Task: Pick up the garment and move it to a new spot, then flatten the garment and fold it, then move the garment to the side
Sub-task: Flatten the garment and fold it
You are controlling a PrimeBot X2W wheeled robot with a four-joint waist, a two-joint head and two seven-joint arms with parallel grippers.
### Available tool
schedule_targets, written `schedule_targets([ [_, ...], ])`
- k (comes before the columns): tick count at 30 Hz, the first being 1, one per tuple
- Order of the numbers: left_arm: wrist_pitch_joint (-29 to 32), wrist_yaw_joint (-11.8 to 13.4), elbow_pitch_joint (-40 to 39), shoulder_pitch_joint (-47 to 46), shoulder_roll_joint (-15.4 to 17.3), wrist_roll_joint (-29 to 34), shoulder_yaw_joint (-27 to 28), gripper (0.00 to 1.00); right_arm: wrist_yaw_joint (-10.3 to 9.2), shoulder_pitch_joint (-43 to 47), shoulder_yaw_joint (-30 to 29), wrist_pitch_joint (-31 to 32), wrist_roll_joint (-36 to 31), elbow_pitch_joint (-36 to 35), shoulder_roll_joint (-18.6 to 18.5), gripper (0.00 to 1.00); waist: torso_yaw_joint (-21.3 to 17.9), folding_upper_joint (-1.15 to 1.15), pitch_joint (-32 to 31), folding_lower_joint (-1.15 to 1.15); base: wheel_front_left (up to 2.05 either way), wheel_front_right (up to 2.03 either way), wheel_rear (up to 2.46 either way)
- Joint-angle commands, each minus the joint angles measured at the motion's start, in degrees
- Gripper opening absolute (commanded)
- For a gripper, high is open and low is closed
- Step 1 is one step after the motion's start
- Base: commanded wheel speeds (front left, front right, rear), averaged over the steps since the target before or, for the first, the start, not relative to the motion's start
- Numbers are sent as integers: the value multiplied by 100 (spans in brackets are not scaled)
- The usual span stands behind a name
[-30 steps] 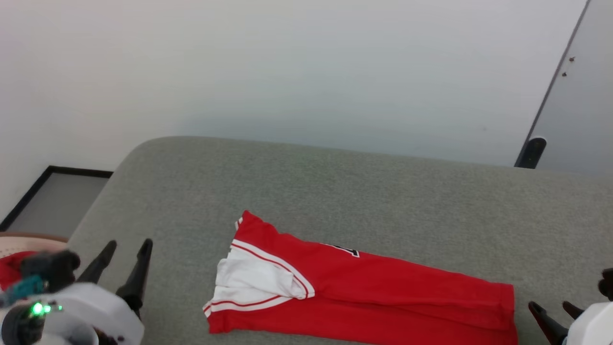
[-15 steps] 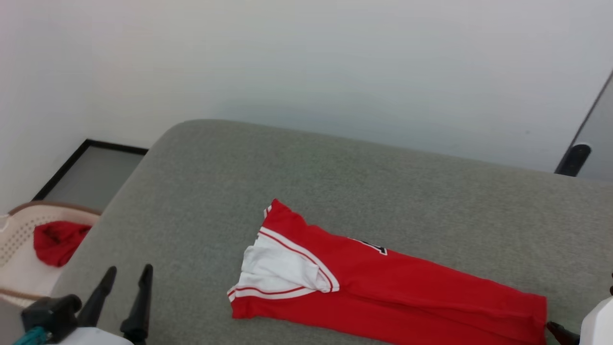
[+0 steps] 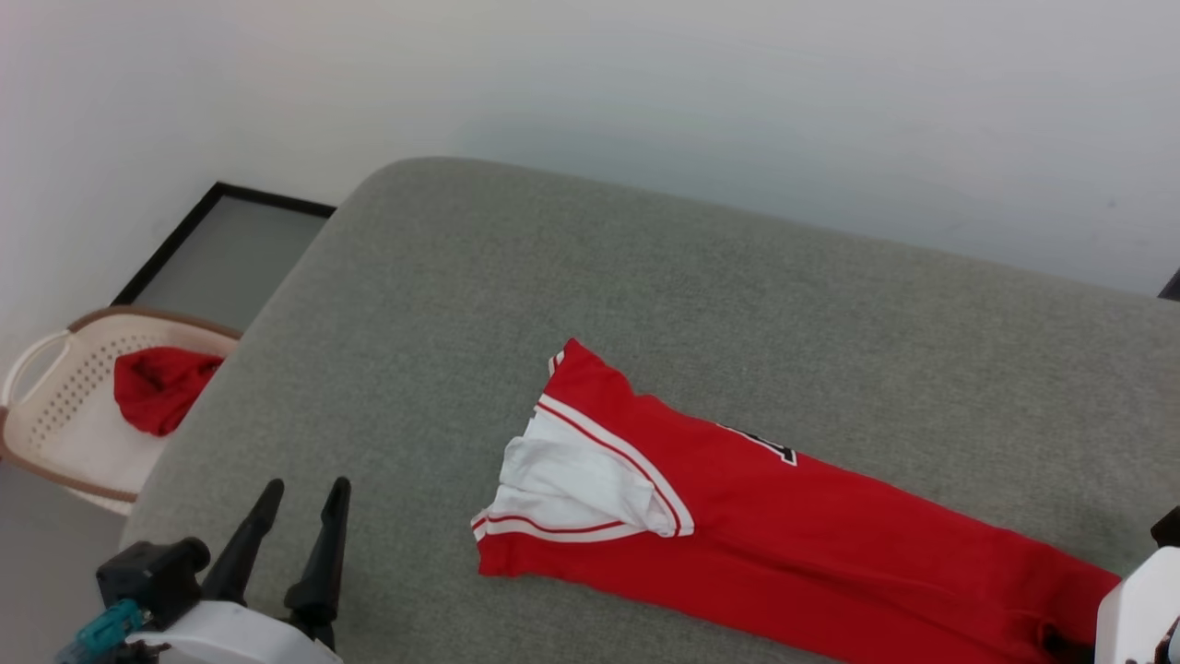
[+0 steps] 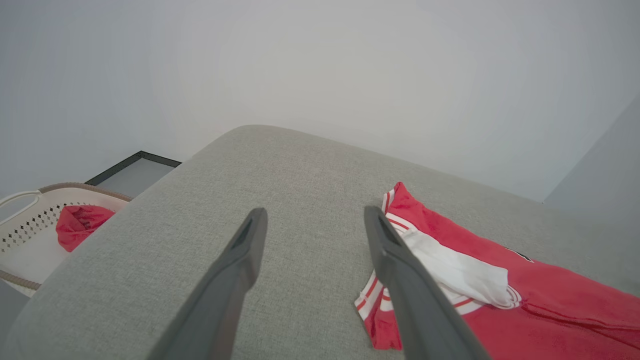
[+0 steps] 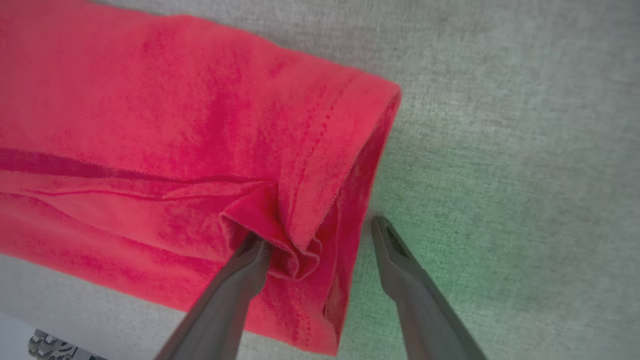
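The garment (image 3: 784,535) lies folded into a long red strip on the grey cushion (image 3: 645,277). Its white sleeve and striped trim are at the left end, and a bit of black lettering shows at its far edge. My left gripper (image 3: 308,484) hovers open over bare cushion to the left of the sleeve end; in the left wrist view the left gripper (image 4: 315,212) has the garment (image 4: 500,300) to its right. My right gripper (image 5: 320,230) is open at the hem end of the garment (image 5: 175,125). One finger presses a bunched fold and the other rests on the cushion just past the hem.
A white perforated basket (image 3: 55,415) holding a plain red cloth bundle (image 3: 161,387) stands on the floor off the cushion's left end. A dark-framed panel (image 3: 221,249) lies behind it. A pale wall runs along the back. My right arm's white wrist (image 3: 1138,604) covers the lower right corner.
The head camera has swung, bringing the basket fully into view. My right gripper has moved in from beside the hem onto the garment's hem end. The left gripper stays open.
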Motion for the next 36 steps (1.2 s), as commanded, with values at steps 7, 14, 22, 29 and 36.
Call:
schedule_targets([
  [7, 2, -170, 148, -158, -225, -18, 95, 100, -5, -255, 265, 203, 251, 804, -50, 0, 164, 0, 222, 0, 0, 0, 0],
  [14, 2, -220, 213, -186, -304, 26, 141, 100, -14, -461, 233, 10, 356, 1138, -270, 0, 145, 0, 239, 0, 0, 0, 0],
  [22, 5, -232, 271, -68, -303, -18, 184, 100, -22, -766, 293, -320, 390, 1316, -625, 0, -22, 0, 87, 0, 0, 0, 0],
  [29, 42, -188, 243, 98, -264, -90, 185, 100, -9, -935, 179, -328, 408, 1340, -1246, 0, -219, 0, -118, 0, 0, 0, 0],
  [36, 88, -149, 220, 294, -238, -184, 225, 100, -8, -931, 97, -133, 850, 938, -1301, 0, -444, 0, -314, 0, 0, 0, 0],
])
